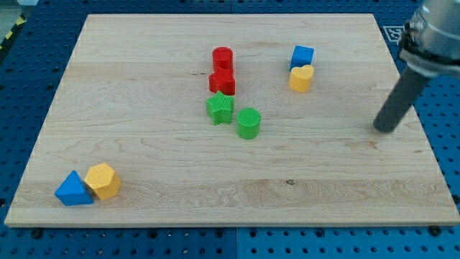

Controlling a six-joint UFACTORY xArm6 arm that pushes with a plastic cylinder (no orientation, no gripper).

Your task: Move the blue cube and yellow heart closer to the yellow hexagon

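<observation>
The blue cube (302, 55) sits toward the view's upper right, with the yellow heart (301, 78) touching its lower side. The yellow hexagon (103, 180) lies far off at the view's lower left, touching a blue triangle (73, 190) on its left. My tip (383, 129) rests on the board at the view's right, well to the right of and below the cube and heart, touching no block.
A red cylinder (223, 57) and a red star (223, 81) stand together at the upper middle. A green star (220, 108) and a green cylinder (248, 123) lie just below them. The wooden board (230, 208) lies on a blue pegboard.
</observation>
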